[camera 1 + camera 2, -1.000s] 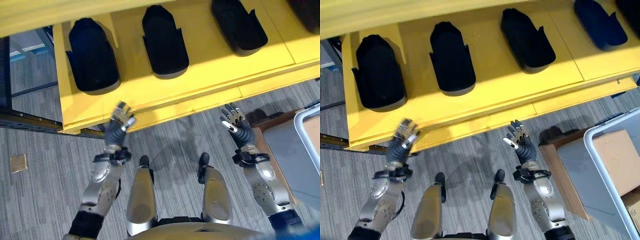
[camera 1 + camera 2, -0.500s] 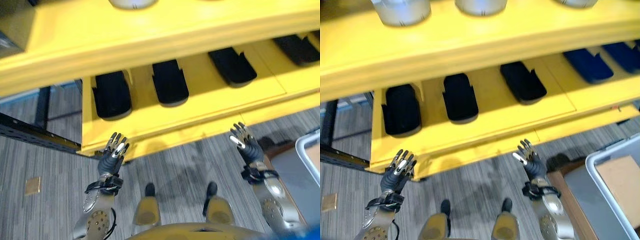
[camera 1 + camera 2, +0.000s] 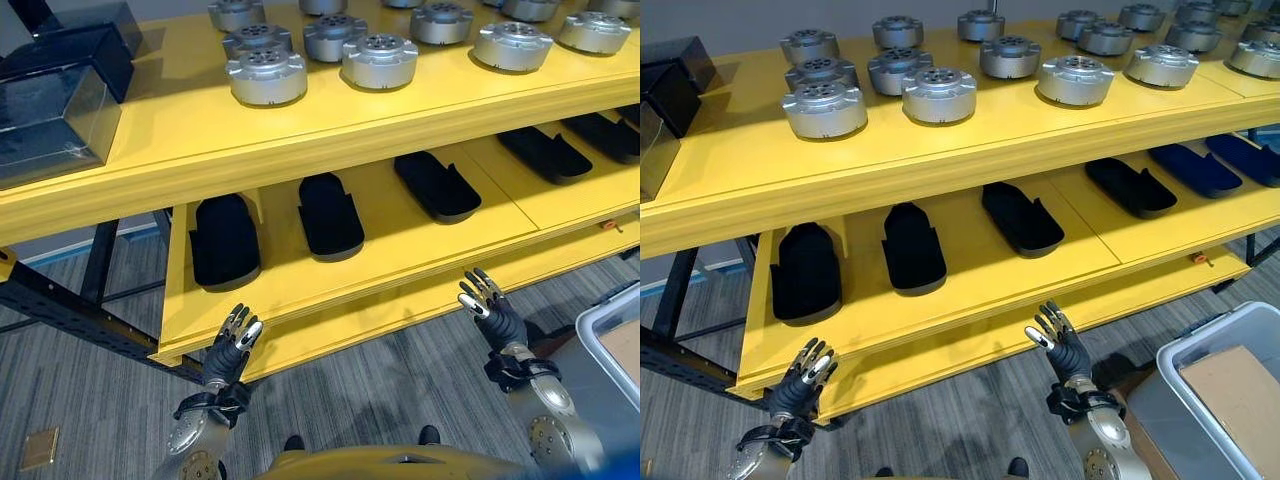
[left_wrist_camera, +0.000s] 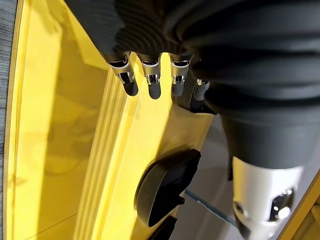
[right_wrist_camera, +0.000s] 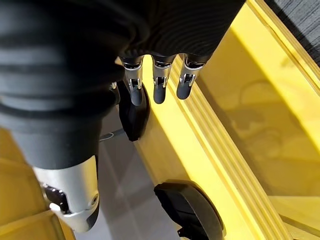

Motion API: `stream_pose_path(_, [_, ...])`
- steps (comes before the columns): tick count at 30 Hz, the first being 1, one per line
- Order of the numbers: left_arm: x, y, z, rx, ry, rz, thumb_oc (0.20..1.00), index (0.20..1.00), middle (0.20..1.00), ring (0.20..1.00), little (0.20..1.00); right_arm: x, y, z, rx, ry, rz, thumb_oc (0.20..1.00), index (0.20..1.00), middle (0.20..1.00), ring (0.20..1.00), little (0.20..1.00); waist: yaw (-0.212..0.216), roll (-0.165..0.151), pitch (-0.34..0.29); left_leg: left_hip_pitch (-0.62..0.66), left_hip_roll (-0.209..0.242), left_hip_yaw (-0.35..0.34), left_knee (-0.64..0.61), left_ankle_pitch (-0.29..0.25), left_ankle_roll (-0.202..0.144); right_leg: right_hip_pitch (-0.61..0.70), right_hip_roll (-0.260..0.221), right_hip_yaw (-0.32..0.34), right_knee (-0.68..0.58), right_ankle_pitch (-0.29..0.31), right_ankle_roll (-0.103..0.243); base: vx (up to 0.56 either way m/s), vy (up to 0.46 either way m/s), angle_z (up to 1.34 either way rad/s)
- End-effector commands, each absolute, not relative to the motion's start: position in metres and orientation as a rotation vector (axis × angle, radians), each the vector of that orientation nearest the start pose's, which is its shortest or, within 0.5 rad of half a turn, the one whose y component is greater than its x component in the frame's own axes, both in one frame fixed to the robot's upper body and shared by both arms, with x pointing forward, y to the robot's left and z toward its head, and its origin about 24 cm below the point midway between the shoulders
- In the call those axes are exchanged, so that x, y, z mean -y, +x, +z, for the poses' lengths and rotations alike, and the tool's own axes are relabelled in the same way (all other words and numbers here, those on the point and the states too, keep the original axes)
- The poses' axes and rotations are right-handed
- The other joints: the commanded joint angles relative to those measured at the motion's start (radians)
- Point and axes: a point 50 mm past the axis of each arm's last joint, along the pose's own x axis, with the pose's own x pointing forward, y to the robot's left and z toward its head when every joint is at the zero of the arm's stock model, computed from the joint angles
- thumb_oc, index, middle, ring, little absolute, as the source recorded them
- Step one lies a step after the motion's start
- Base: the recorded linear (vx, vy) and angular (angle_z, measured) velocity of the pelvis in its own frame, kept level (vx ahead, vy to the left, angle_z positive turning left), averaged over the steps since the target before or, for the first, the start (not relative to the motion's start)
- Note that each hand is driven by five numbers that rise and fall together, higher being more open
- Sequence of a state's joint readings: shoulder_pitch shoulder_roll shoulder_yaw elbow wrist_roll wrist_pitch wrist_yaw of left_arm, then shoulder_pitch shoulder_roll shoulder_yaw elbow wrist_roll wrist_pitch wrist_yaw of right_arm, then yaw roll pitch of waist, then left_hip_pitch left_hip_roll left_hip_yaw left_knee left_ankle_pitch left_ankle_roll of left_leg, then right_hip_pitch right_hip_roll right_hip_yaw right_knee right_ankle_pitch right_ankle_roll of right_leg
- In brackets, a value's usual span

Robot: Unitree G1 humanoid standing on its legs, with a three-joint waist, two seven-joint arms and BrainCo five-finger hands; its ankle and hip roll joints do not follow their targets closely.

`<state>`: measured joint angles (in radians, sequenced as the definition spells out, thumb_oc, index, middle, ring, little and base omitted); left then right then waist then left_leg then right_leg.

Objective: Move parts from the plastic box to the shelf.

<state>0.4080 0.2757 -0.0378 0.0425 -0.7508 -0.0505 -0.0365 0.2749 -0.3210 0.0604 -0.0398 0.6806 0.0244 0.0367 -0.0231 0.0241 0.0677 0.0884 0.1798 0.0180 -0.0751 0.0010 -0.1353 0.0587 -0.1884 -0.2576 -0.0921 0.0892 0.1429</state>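
A yellow shelf [image 3: 970,160] has three levels. Its upper level carries several round silver metal parts [image 3: 940,95]; the middle level [image 3: 970,290] holds several black shoe-shaped parts [image 3: 912,248]. A grey plastic box [image 3: 1215,328] stands on the floor at the lower right with a brown cardboard piece [image 3: 1235,385] inside. My left hand [image 3: 232,345] and right hand [image 3: 490,312] are both open and empty, held up just before the middle level's front edge. Straight fingers [image 4: 150,85] show in the left wrist view and straight fingers [image 5: 159,85] in the right wrist view, each with a black part [image 4: 165,187] [image 5: 192,205] beyond.
Dark boxes [image 3: 55,100] sit at the upper level's left end. A black frame rail [image 3: 70,300] runs under the shelf on the left. Grey carpet [image 3: 400,380] lies between me and the shelf.
The camera has tilted up, bringing the upper level with the silver parts into view. Both hands stay open and empty in front of the middle level's edge.
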Motion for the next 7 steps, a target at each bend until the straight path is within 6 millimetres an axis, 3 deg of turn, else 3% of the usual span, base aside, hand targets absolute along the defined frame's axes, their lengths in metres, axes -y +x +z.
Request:
stream_pose_path(1, [-0.2276, 0.1593, -0.0176, -0.258, -0.419, 0.165, 1.0, 1.0, 1.0, 1.0, 1.0, 0.2056, 0.197, 0.0153, -0.164, 0.354, 0.013, 1.0, 1.0, 1.0, 1.0, 1.0, 0.0, -0.015, 0.005, -0.078, 0.012, -0.017, 0.012, 0.057, 0.037, 0.0, -0.022, 0.002, 0.083, -0.132, 0.019, 0.0, 0.0, 0.0])
stream_pose_path(7, [-0.2271, 0.1555, -0.022, -0.275, -0.425, 0.186, 1.0, 1.0, 1.0, 1.0, 1.0, 0.2031, 0.1939, 0.0132, -0.173, 0.377, 0.012, 1.0, 1.0, 1.0, 1.0, 1.0, 0.0, -0.016, 0.0, -0.064, 0.014, -0.014, 0.013, 0.052, 0.036, 0.019, -0.022, 0.003, 0.078, -0.136, 0.019, 0.01, 0.0, 0.0])
